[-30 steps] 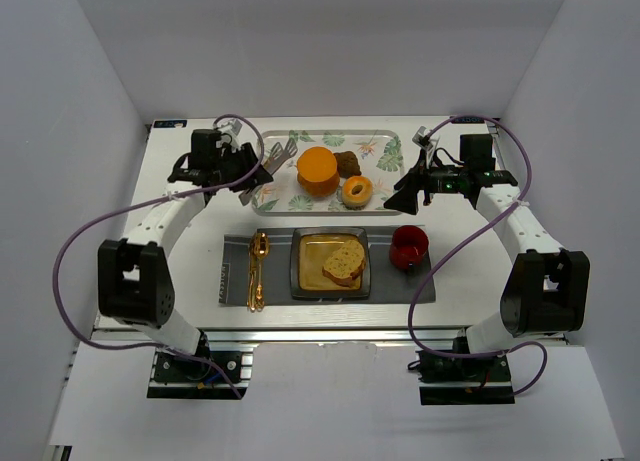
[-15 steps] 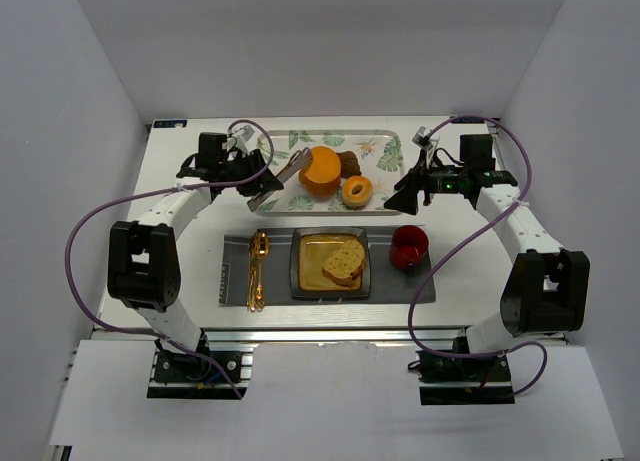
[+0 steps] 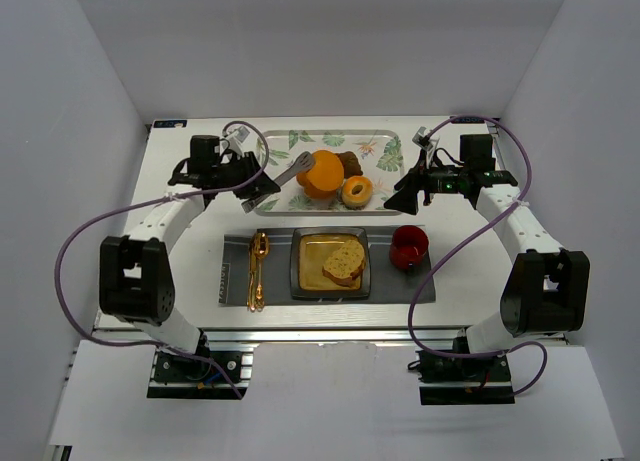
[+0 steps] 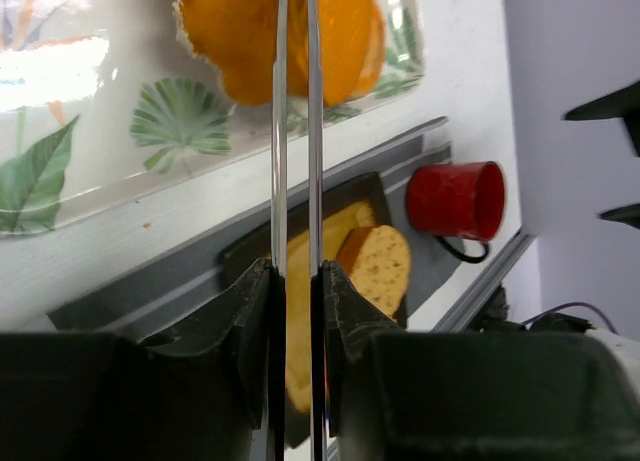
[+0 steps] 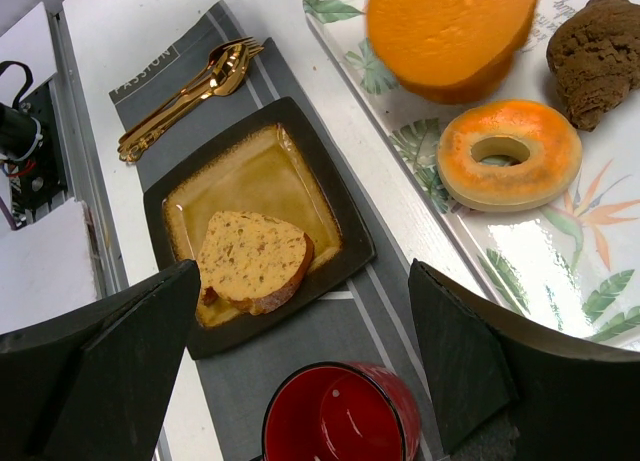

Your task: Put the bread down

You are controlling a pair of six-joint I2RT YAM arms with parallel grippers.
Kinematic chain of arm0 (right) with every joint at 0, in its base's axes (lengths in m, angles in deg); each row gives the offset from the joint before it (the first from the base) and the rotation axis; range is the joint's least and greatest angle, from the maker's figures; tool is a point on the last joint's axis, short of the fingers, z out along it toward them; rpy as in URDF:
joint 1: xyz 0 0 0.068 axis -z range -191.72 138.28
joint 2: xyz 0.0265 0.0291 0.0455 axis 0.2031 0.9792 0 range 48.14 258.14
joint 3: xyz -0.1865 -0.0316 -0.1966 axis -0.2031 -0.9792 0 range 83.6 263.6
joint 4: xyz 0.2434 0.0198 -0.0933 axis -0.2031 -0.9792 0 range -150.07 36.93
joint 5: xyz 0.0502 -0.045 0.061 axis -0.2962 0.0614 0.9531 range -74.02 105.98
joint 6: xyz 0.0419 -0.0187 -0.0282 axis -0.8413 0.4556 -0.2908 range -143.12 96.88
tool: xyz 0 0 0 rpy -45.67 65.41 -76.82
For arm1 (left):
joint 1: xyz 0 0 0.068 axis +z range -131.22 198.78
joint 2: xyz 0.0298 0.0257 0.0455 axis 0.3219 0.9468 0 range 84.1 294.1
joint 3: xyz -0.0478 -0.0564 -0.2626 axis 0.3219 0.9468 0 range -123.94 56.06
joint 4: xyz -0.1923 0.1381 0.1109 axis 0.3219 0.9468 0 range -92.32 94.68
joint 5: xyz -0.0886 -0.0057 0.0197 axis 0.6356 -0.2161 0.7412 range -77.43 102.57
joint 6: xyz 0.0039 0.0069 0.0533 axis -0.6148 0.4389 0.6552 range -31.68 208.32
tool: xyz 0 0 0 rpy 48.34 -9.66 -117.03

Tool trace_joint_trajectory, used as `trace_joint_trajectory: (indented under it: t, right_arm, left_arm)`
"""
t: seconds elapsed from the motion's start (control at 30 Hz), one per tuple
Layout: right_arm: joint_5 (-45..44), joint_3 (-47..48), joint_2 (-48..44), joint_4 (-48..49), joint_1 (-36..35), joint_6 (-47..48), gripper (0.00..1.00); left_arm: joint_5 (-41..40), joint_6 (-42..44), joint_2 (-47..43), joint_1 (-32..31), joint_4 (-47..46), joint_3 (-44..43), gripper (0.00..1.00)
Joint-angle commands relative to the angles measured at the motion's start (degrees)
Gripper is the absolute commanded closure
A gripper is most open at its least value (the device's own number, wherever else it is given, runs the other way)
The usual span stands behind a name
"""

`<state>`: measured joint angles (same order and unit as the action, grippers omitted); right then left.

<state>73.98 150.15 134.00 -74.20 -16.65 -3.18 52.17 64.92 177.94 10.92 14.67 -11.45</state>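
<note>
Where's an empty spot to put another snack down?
The square plate is bare left of the bread. The mat is free between the gold cutlery and the plate. The tray is crowded in the middle with the orange piece, donut and brown pastry. Its right end is bare.

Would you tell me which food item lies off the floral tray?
The bread, alone on the square plate; the donut, brown pastry and orange piece in the tongs are at the tray.

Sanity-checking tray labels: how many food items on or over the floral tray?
3: orange round piece, leftmost, between the tongs; brown pastry just right of it; ring donut in front of the pastry. None apparently hidden.
</note>
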Motion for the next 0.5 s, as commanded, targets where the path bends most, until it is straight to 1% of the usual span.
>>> trace_joint_trajectory:
  t: [0.0, 0.03, 0.1, 0.13, 0.2, 0.23, 0.27, 0.33, 0.37, 0.47]
  right_arm:
    - [0.36, 0.08, -1.66, 0.03, 0.27, 0.45, 0.11]
    - [0.36, 0.08, -1.67, -0.06, 0.27, 0.36, 0.11]
    - [0.45, 0.08, -1.67, -0.06, 0.18, 0.36, 0.11]
    - [0.45, 0.16, -1.67, -0.06, 0.18, 0.45, 0.11]
    - [0.62, 0.25, -1.40, 0.03, 0.27, 0.45, 0.11]
    - [0.71, 0.25, -1.23, -0.06, 0.18, 0.45, 0.11]
    - [0.97, 0.25, -1.14, 0.03, 0.18, 0.36, 0.11]
    - [1.07, 0.60, -0.79, -0.32, 0.27, 0.45, 0.11]
    - [1.15, 0.69, -0.61, -0.49, 0.27, 0.62, 0.11]
    - [1.07, 1.31, -0.17, -1.37, 0.27, 1.50, 0.11]
  left_arm:
    - [3.73, -4.36, -9.63, 0.30, -5.39, 1.49, 1.00]
    - [4.00, -6.38, -12.60, 0.30, -5.83, 3.33, 1.00]
    - [5.66, -8.76, -15.61, 0.30, -6.97, 5.79, 1.00]
    - [6.19, -9.12, -18.49, 0.30, -6.63, 8.59, 1.00]
    - [7.95, -9.91, -21.41, 0.30, -5.66, 12.47, 1.00]
    - [8.56, -10.43, -23.07, 0.30, -5.57, 17.18, 1.00]
    - [9.96, -11.05, -26.31, 0.30, -6.18, 19.67, 1.00]
    - [11.29, -13.16, -29.40, 0.30, -7.23, 23.98, 1.00]
    - [13.21, -13.51, -31.59, 0.30, -7.32, 27.13, 1.00]
    - [15.33, -12.73, -33.72, 0.30, -4.26, 29.70, 1.00]
